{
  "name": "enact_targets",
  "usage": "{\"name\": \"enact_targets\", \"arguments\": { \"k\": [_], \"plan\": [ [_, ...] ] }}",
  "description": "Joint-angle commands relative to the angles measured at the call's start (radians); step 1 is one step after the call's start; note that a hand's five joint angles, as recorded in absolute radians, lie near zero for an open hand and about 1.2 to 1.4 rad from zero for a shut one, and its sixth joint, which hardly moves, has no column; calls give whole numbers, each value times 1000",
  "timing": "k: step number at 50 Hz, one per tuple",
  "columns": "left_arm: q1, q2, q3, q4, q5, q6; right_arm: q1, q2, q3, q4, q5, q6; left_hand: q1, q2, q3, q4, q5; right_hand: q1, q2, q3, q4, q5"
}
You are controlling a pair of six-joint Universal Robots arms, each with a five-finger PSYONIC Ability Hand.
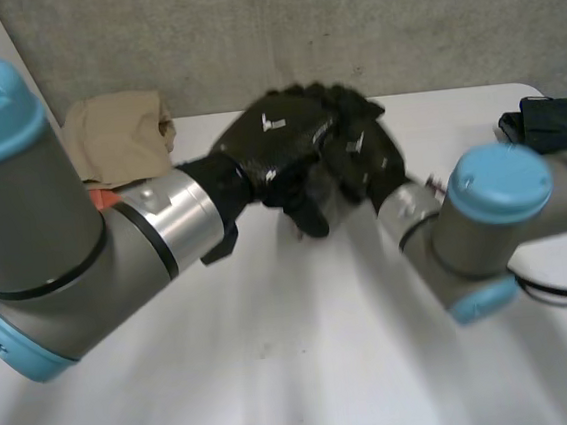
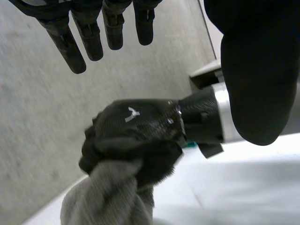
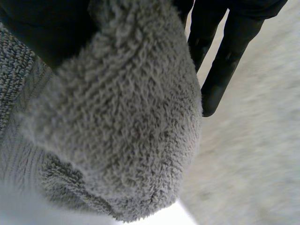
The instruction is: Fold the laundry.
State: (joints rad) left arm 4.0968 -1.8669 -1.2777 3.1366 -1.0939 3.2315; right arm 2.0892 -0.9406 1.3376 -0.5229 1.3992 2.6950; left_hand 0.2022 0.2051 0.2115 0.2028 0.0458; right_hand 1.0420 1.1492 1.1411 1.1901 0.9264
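A grey fluffy cloth [image 2: 110, 197] hangs bunched from my right hand [image 2: 136, 124], whose fingers are curled tight round its top. Up close, the same grey cloth [image 3: 122, 131] lies against the palm, with the right hand's fingers [image 3: 229, 51] beside it. My left hand [image 2: 89, 37] is held open a little apart from that grip, fingers straight and holding nothing. In the head view both hands meet above the table's far middle: the left hand [image 1: 276, 138] in front, the right hand [image 1: 364, 160] just behind it. There the hands hide part of the cloth.
A beige cloth [image 1: 121, 138] lies crumpled at the table's back left. A dark garment [image 1: 556, 121] sits at the back right edge. The white table [image 1: 279, 374] runs bare towards the front. A grey wall stands close behind.
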Motion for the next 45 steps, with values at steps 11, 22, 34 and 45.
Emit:
{"name": "enact_targets", "arguments": {
  "k": [11,22,34,45],
  "plan": [
    [28,80,60,138,-3,-177,-458,-6,-423,63,-118,97,17,14,8,17,-1,354,247,255,206,295],
    [17,-4,26,140,0,-170,-802,284,-554,57,-419,157,17,14,8,17,-1,354,247,255,206,295],
    [-1,-63,12,138,-3,-168,-954,527,-598,73,-678,124,20,17,11,20,2,354,247,255,206,295],
    [-13,-49,23,138,-4,-170,-969,194,-385,178,-674,131,23,20,14,22,5,-867,-975,-967,-1016,-926]
  ]
}}
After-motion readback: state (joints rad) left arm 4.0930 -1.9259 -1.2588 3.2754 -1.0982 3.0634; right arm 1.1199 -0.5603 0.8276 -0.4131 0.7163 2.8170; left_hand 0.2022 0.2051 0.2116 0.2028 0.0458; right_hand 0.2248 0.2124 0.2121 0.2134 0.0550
